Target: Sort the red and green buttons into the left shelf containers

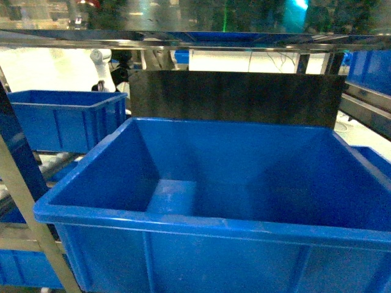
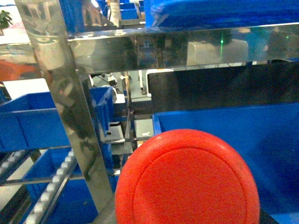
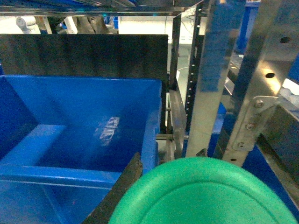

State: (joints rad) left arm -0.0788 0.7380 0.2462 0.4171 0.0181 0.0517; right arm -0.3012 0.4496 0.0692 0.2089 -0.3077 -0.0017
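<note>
Counting two buttons: one red button [image 2: 187, 179], its wide round cap filling the lower part of the left wrist view, and one green button [image 3: 205, 193], its cap filling the bottom of the right wrist view. Both sitting right under their cameras, carried; each hand is clamped on its button. Neither button visible from the head camera.

Counting blue bins: one large deep bin [image 1: 153, 218] front and centre in the head view, open, with sloping walls and a thick rolled rim; a second, smaller-looking bin [image 1: 61, 119] behind and to the left on the same rack; edges of more blue bins at the lower left, far right and on the level above. Red cap hovering near the big bin's left corner, beside a shiny upright post [image 2: 70, 107]. Green cap just right of the bin's right wall, near a bolted metal upright [image 3: 261, 88].

Standing behind the large bin, one dark flat panel [image 1: 235, 97]. Rack of polished steel with roller rails [image 2: 51, 186] on the lower left shelf. Bright, washed-out workshop background beyond.
</note>
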